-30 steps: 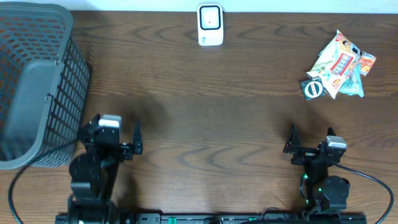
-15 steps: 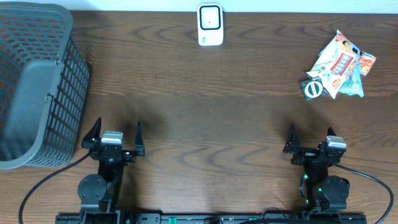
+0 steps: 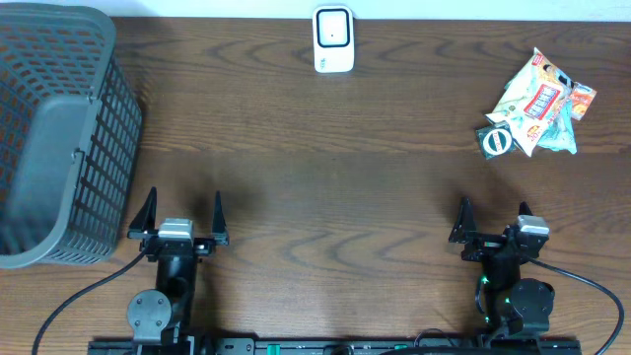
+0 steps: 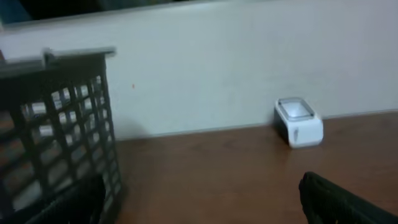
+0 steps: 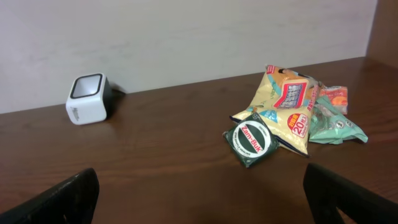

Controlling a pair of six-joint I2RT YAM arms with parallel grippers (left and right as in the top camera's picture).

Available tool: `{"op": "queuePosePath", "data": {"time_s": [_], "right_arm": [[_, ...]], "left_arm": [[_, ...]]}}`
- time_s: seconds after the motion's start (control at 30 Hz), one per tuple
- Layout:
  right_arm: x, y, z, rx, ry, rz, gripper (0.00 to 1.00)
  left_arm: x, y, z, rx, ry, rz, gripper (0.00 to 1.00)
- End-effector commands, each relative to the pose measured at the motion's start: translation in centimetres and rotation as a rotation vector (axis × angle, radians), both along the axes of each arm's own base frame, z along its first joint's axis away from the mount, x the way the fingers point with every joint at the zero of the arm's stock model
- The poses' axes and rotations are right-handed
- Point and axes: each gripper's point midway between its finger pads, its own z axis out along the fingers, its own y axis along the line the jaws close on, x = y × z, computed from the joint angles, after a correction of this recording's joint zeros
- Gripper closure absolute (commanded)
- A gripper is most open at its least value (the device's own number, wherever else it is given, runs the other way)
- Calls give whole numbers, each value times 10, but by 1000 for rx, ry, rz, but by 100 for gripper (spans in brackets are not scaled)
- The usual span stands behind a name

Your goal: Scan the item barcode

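Toward the far right corner, the snack packets (image 3: 537,99) lie ahead and slightly right of the right gripper (image 3: 493,209), the nearer arm, while it and the left gripper (image 3: 183,197) both stand with jaws wide apart, empty.

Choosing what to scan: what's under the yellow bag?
A teal packet and an orange packet stick out from beneath the yellow bag; anything else below is hidden.
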Motion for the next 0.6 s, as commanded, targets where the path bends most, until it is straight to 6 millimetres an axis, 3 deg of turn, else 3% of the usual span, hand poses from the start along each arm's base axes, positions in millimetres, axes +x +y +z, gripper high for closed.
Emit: {"op": "queuePosePath", "data": {"time_s": [0.0,0.2,0.57], "right_arm": [[0,-1,0,-11,0,-2,1],[0,-1,0,-11,0,-2,1],[0,-1,0,-11,0,-2,1]], "left_arm": [[1,5,-21,7,79,28,2],[-1,5,-66,-13,263,29,2],[-1,10,-68,-198,277,58,2]]}}
